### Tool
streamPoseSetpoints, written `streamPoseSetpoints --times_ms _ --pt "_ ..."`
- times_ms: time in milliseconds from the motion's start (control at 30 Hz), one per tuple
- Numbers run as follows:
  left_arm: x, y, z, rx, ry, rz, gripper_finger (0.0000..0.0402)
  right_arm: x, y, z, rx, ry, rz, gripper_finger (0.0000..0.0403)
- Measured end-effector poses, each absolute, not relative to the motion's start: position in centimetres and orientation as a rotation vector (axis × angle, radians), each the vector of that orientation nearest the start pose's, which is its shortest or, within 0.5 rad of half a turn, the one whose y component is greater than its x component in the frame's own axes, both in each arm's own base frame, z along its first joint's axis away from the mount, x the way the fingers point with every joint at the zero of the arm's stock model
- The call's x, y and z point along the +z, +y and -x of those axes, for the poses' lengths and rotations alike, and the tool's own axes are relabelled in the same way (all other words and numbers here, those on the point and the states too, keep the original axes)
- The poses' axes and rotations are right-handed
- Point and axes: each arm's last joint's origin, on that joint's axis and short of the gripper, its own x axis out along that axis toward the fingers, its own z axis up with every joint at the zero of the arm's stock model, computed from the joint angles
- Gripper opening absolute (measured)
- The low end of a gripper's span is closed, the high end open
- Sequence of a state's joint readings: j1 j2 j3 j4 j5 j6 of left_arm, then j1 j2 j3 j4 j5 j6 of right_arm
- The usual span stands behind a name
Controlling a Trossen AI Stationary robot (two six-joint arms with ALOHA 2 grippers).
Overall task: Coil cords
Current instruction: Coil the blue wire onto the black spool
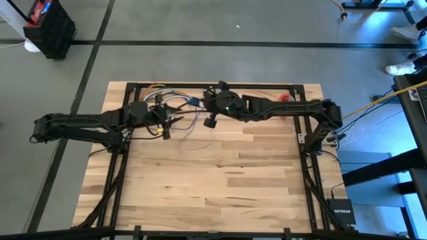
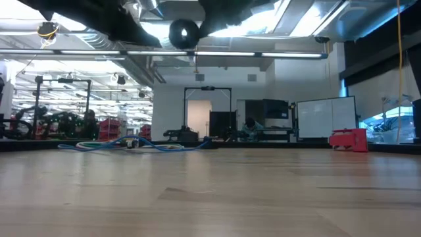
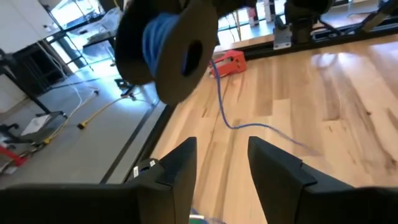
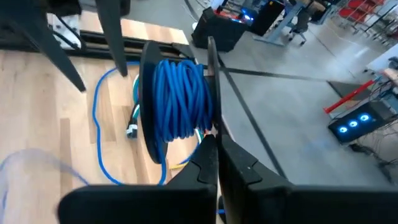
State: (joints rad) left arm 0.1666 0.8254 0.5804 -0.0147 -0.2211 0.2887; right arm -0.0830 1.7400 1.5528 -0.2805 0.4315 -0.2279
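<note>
A black round spool (image 4: 177, 99) wound with thin blue cord hangs in the air over the far middle of the table, and my right gripper (image 4: 214, 155) is shut on it. In the high view the spool (image 1: 211, 123) shows at that gripper's tip. A loose length of cord (image 3: 222, 106) drops from the spool and lies in a slack loop (image 4: 98, 124) on the wood. My left gripper (image 3: 222, 146) stands open just left of the spool, below it, with nothing between its fingers. My right gripper pinches the rim of one of the spool's black side discs (image 4: 212, 127) between its two shut fingers. The fingers come nearly level from the table's right side. The spool is lifted clear of the table (image 2: 184, 33), its axis about level, and the cord's tail hangs slack below it.
A bundle of thicker multicoloured cables (image 1: 175, 103) lies at the far left of the table, close to my left gripper. A small red object (image 1: 285, 98) sits at the far right edge. The near half of the wooden table (image 1: 220, 187) is bare.
</note>
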Motion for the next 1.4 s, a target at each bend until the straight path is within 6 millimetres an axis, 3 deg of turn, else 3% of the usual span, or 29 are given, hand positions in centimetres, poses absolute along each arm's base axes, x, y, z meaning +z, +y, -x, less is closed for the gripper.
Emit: streamPoseSetpoints --times_ms 267,500,700,833,1033,1233,1400 --pt "26.0 4.0 -19.2 0.338 0.385 -0.298 0.0135 30.4 -6.2 -37.9 -0.342 0.244 0.21 0.0001" --pt "24.0 4.3 -21.2 0.306 0.475 -0.346 0.0134 30.6 -5.6 -38.0 -0.31 0.196 0.232 0.0001" --pt "22.2 4.8 -23.0 0.179 0.498 -0.31 0.0134 30.7 -5.3 -37.9 -0.314 0.196 0.222 0.0003" --pt "21.6 5.7 -23.4 0.205 0.506 -0.3 0.0134 30.6 -4.9 -38.0 -0.324 0.208 0.227 0.0002" --pt "21.8 6.9 -23.5 0.163 0.41 -0.224 0.0134 30.5 -4.7 -38.0 -0.326 0.215 0.243 0.0002" --pt "19.8 7.5 -22.1 0.179 0.261 -0.232 0.0134 30.5 -4.7 -38.0 -0.325 0.22 0.249 0.0002" --pt "19.8 7.7 -22.1 0.169 0.192 -0.237 0.0134 30.4 -4.7 -38.0 -0.324 0.222 0.248 0.0001"
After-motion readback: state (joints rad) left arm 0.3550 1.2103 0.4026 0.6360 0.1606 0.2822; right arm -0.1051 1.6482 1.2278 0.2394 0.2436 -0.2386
